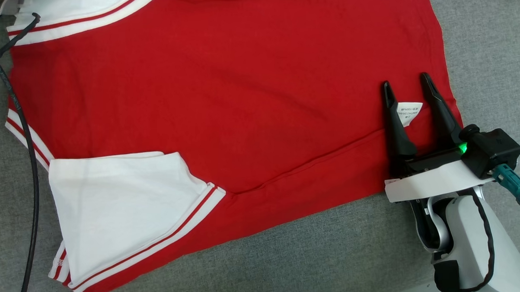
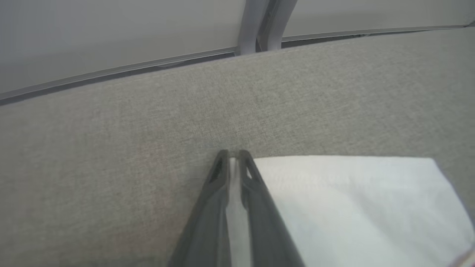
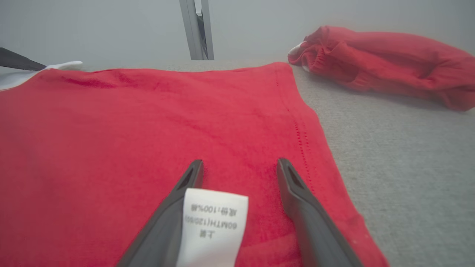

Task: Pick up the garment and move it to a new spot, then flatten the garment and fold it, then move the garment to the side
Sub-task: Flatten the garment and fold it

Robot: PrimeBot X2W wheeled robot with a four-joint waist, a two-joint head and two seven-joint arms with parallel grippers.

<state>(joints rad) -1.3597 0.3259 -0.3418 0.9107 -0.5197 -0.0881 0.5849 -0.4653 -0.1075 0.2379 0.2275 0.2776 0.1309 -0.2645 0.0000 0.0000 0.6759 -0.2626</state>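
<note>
Jaws of left gripper pinch sleeve; right gripper gapes.

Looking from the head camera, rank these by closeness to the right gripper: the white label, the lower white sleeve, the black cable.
1. White label: between the right gripper's open jaws.
2. Lower white sleeve: lower left, on the red garment.
3. Black cable: far left edge.

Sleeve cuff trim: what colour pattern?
White with a thin red stripe along the sleeve cuff; clearest in the head view.
</note>
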